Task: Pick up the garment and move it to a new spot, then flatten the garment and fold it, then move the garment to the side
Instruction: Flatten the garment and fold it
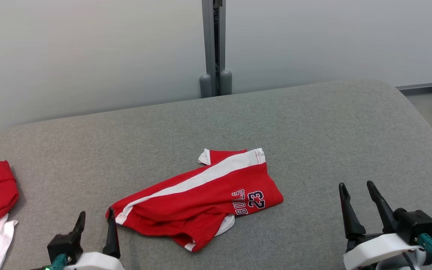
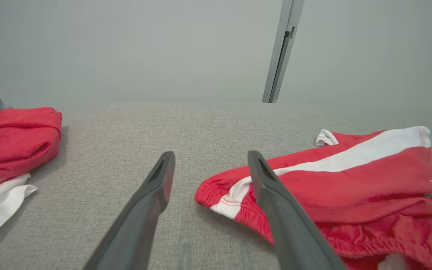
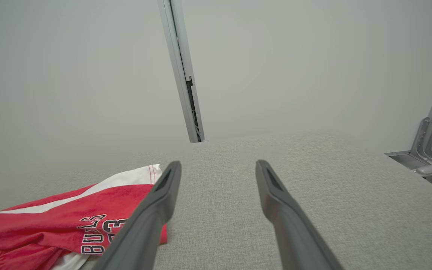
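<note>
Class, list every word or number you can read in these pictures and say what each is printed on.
"BULLS": on the red shorts, near a leg hem, turned sideways in the head view.
"23": just beside it, on the same shorts.
Left wrist view: the same print is too blurred to read.

The red-and-white soft cloth shorts at mid-frame look matt, with a gathered elastic waistband. The grey woven fabric surface under them is coarse and matt. At lower left, the left gripper has dark fingers of smooth matt plastic. The grey post at top centre looks like painted metal.
</note>
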`<state>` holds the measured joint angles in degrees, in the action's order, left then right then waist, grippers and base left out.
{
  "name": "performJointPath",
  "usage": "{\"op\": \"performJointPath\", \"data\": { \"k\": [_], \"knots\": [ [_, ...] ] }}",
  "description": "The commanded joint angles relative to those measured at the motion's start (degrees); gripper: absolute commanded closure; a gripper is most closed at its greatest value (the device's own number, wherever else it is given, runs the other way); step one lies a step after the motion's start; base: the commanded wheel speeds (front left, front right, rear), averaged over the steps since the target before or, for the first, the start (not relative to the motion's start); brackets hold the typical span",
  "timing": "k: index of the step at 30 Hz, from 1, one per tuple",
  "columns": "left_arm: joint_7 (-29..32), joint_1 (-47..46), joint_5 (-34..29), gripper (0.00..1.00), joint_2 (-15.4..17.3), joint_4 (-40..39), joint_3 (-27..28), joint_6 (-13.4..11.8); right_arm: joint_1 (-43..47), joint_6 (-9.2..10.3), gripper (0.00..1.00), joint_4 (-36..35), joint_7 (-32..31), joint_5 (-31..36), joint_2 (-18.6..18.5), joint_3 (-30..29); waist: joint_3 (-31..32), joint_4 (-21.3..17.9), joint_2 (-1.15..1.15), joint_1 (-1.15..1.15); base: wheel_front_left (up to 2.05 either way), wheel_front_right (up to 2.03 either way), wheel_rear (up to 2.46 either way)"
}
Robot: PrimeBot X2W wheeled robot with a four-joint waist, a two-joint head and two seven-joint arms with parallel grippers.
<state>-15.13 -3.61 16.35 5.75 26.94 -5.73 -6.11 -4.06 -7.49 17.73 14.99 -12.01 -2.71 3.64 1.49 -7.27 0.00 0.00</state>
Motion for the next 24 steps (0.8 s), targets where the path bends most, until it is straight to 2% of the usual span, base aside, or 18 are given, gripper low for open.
{"op": "performJointPath", "data": {
  "k": [1,7,12,17,24],
  "knots": [
    [0.0,1.2,-0.7,0.00,-0.2,-0.9,0.8,-0.1,0.6,0.00,0.00,-0.1,0.3,0.4,-0.4,-0.3,0.4,-0.1,0.00,0.00,0.00,0.00,0.00],
    [0.0,6.5,-3.6,0.00,-2.2,-4.6,3.3,1.3,1.7,0.00,0.00,-0.5,0.3,0.7,-0.3,0.0,1.6,0.1,0.00,0.00,0.00,0.00,0.00],
    [0.0,8.4,-4.4,0.00,-2.7,-4.8,3.3,1.3,2.1,0.00,0.00,0.1,0.3,1.3,-0.3,1.0,1.9,0.9,0.00,0.00,0.00,0.00,0.00],
    [0.0,7.5,-2.5,0.00,-2.8,-4.4,0.8,1.2,1.9,0.00,0.00,0.5,0.3,1.3,-0.4,1.5,1.4,1.8,0.00,0.00,0.00,0.00,0.00],
    [0.0,4.0,3.4,0.00,-2.8,-1.9,-2.6,3.5,0.8,0.00,0.00,0.9,0.3,1.4,-0.4,2.5,-1.5,3.0,0.00,0.00,0.00,0.00,0.00]
  ]
}}
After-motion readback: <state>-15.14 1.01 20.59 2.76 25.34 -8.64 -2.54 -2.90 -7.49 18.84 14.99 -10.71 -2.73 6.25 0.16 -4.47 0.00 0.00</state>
